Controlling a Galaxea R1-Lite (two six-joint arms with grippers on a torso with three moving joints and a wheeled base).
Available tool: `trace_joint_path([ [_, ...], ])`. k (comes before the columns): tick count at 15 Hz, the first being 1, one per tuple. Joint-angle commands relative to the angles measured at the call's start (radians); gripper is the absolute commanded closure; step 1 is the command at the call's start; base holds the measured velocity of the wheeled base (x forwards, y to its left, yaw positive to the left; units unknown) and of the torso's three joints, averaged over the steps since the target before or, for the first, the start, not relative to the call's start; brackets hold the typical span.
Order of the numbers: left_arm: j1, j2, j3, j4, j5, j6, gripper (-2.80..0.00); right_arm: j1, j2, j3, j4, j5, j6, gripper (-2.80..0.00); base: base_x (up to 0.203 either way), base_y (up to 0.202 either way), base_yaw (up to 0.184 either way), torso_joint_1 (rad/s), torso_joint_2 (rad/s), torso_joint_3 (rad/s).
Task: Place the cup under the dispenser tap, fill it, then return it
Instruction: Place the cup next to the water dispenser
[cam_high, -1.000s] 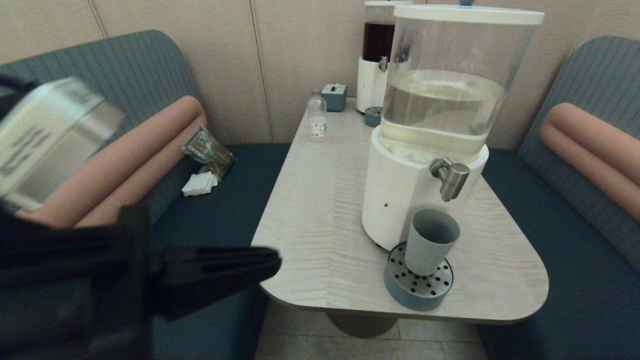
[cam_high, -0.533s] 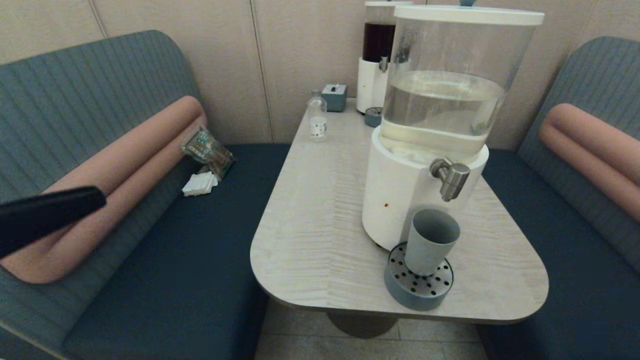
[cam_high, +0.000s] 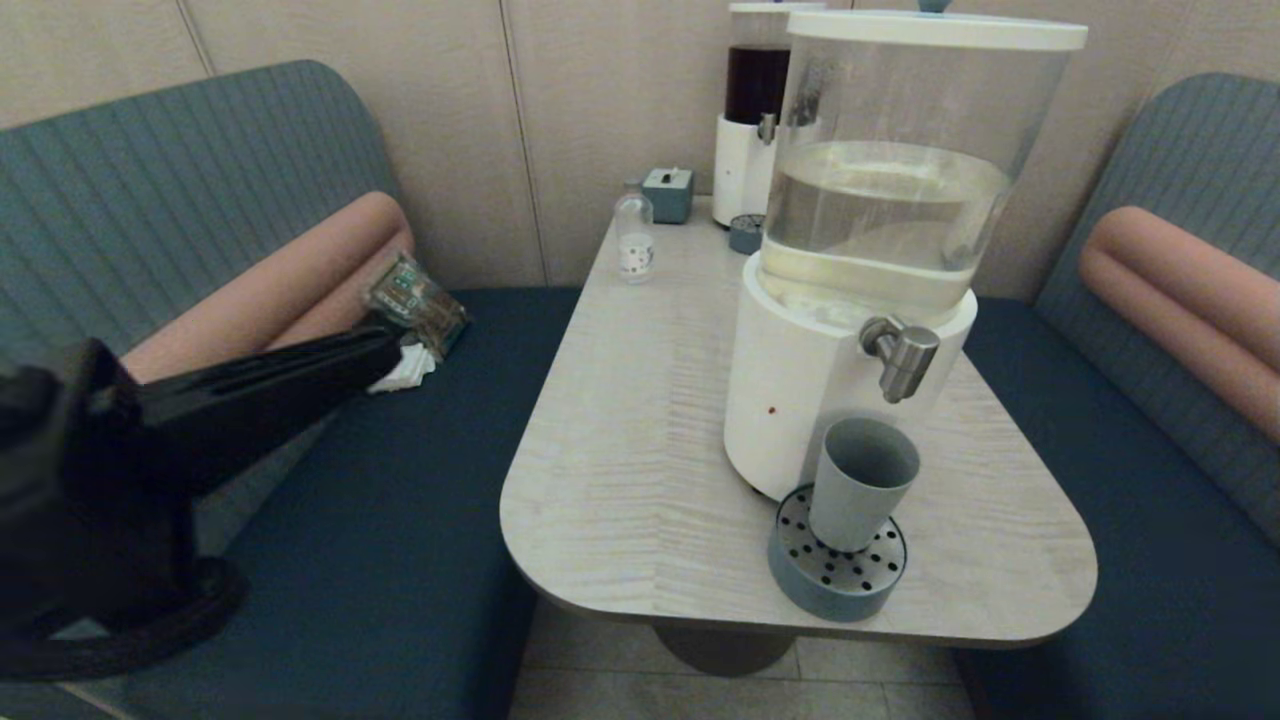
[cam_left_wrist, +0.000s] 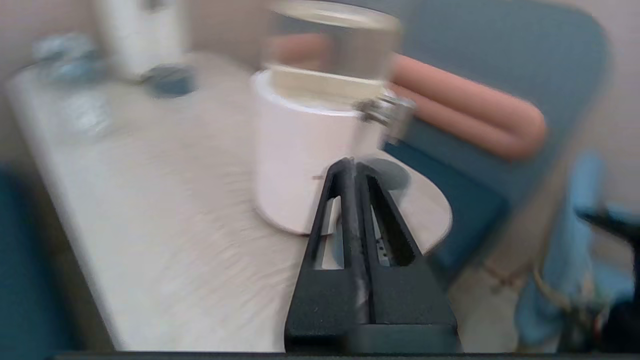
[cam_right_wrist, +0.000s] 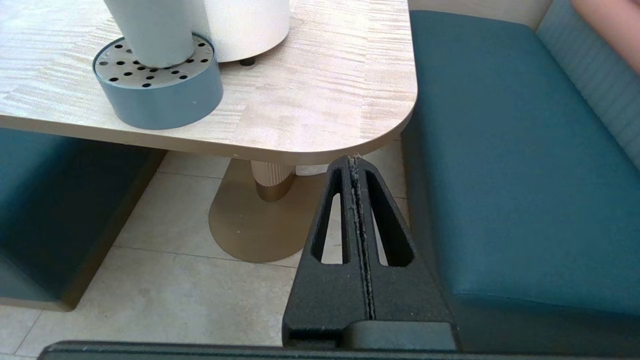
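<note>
Cup (cam_high: 860, 480): upright on drip tray (cam_high: 835, 575), beneath tap (cam_high: 903, 355); filling step pending. Left end effector (cam_high: 385, 350): fingers pressed together, empty, well apart; must reach tap. Right end effector (cam_right_wrist: 356, 162): likewise, parked beside bench (cam_high: 640, 440).

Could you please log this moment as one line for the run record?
cup: upright on drip tray, below dispenser tap | left gripper: shut, over sofa left of table | right gripper: shut, low beside table corner

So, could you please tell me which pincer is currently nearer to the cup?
Probably right, though it's close. The right pincer hangs below the table edge near the cup; the left pincer is across the table, over the bench.
</note>
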Motion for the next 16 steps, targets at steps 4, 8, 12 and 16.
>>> trace_joint_path([
  [4,0.001,0.135,0.066,-0.121,-0.129,0.051,-2.80,0.000,0.001,0.000,0.001,0.000,-0.001,0.00,0.000,0.000,0.000,0.000,0.00,0.000],
  [8,0.003,0.243,0.099,-0.141,-0.204,0.227,-2.80,0.000,0.001,0.000,-0.001,0.000,-0.001,0.00,0.000,0.000,0.000,0.000,0.00,0.000],
  [12,0.005,0.477,0.085,-0.439,-0.302,0.276,-2.80,0.000,0.001,0.000,0.001,0.000,-0.001,0.00,0.000,0.000,0.000,0.000,0.00,0.000],
  [16,0.013,0.644,0.046,-0.602,-0.377,0.286,-2.80,0.000,0.001,0.000,-0.001,0.000,0.000,0.00,0.000,0.000,0.000,0.000,0.00,0.000],
])
